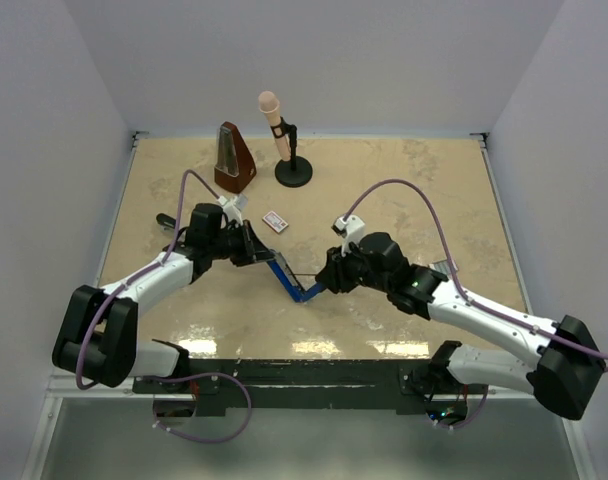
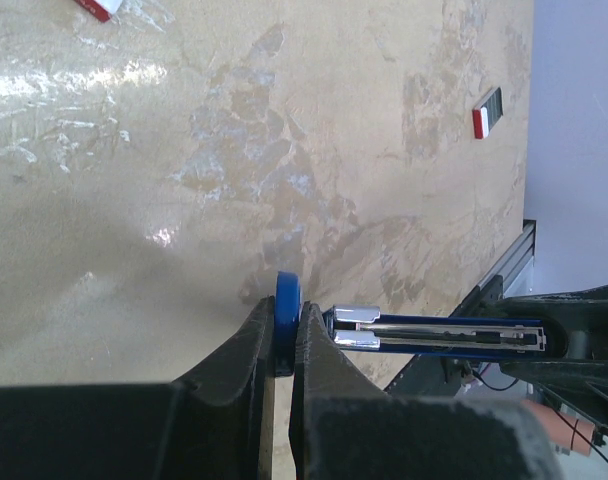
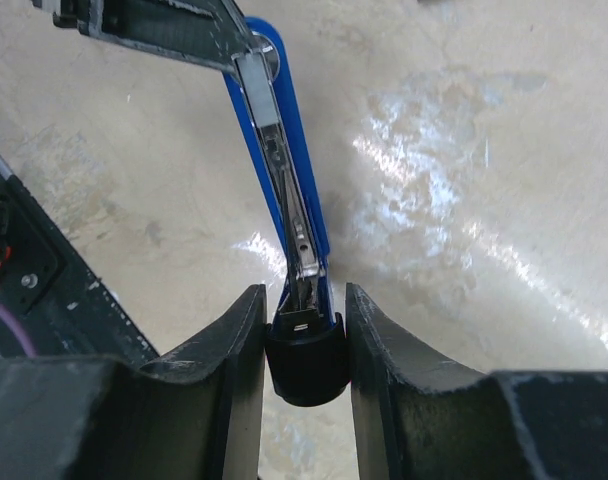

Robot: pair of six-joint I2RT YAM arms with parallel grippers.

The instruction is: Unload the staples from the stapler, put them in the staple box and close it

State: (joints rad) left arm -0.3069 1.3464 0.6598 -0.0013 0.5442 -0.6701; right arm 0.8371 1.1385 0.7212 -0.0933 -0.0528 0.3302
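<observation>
The stapler (image 1: 292,282) is open in a V above the table's middle, between both grippers. My left gripper (image 1: 256,248) is shut on its rounded blue end (image 2: 287,300); the silver rail (image 2: 439,332) runs off to the right in the left wrist view. My right gripper (image 1: 330,277) is opening around the black hinge end (image 3: 304,355), and the blue bar with its silver rail (image 3: 284,180) runs up away from the fingers (image 3: 234,340). I cannot make out the staples in the rail.
A brown metronome (image 1: 234,160) and a microphone on a black stand (image 1: 282,135) stand at the back. A small white box with a red label (image 1: 275,221) lies just behind the stapler. The table's front edge shows in the left wrist view (image 2: 509,265).
</observation>
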